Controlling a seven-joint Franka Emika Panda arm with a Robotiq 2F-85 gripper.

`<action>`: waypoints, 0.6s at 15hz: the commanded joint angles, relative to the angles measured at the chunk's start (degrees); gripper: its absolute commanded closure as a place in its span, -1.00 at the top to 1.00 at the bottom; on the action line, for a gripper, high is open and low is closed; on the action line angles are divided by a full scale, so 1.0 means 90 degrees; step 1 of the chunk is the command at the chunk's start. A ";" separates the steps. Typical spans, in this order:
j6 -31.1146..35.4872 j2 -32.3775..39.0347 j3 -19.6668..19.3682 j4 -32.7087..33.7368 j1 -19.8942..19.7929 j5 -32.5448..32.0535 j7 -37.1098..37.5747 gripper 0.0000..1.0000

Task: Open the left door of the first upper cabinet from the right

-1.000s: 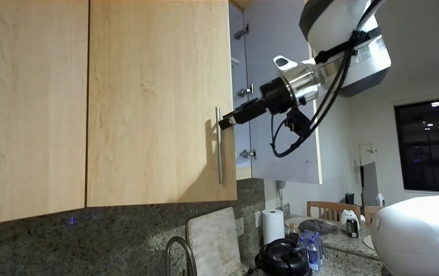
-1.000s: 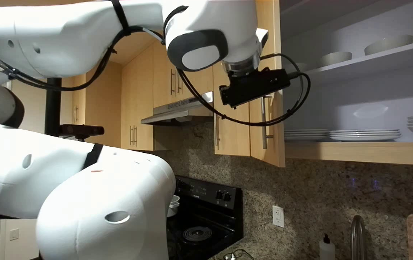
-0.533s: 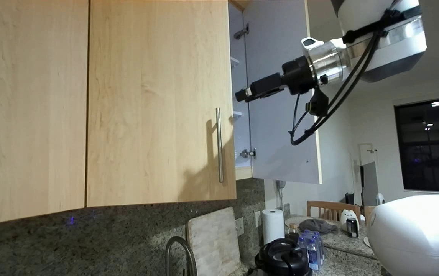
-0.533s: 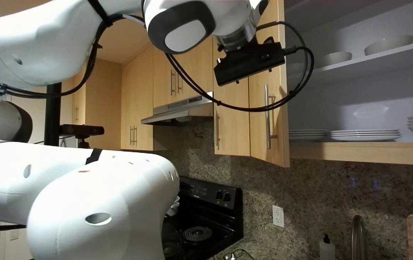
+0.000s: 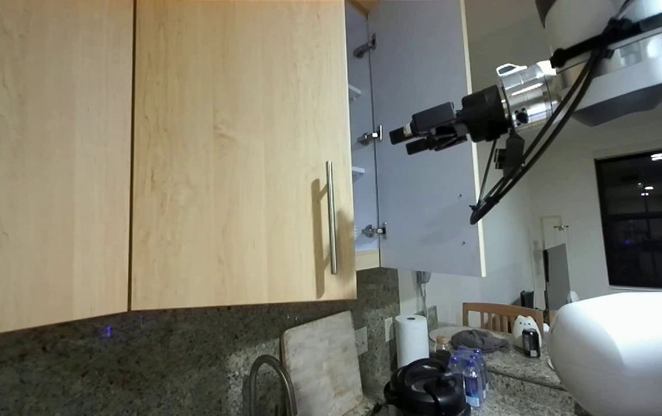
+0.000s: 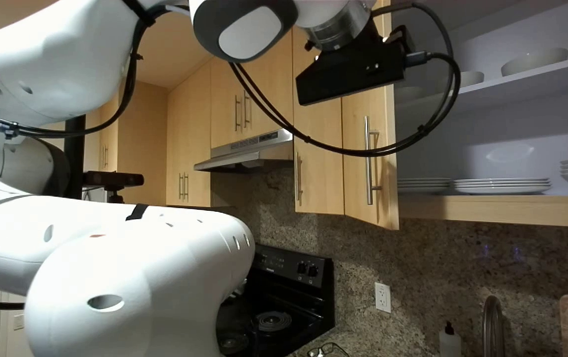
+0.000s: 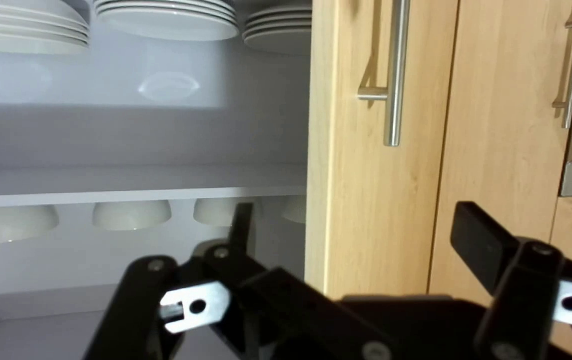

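The left door (image 5: 238,144) is a light maple panel with a steel bar handle (image 5: 331,218). It stands swung out from the first upper cabinet (image 6: 492,210), whose pale interior shows dishes. The door (image 6: 370,173) and handle (image 6: 368,161) also show in another exterior view. My gripper (image 5: 409,141) is open and empty, above and right of the handle in this view, apart from it. In the upside-down wrist view, the open gripper (image 7: 358,220) has its fingers spread, with the door (image 7: 380,210) showing between them and the handle (image 7: 396,75) above. The fingers are hidden in an exterior view.
A pale whitish door (image 5: 423,190) stands open beyond the gripper. A neighbouring wood panel (image 5: 47,162) adjoins the left door. Plates (image 6: 502,185) and bowls (image 6: 534,62) sit inside. Below are a faucet (image 5: 270,370), cutting board (image 5: 322,364), paper towel (image 5: 411,341) and black pot (image 5: 426,387).
My gripper has moved away from the handle, up and right in an exterior view, and turned; its fingers now show spread. The door's free edge shifted slightly early on, then stayed still.
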 commanded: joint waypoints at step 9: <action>-0.1568 0.2636 -0.0527 -0.0102 0.0341 -0.1094 -0.2625 1.00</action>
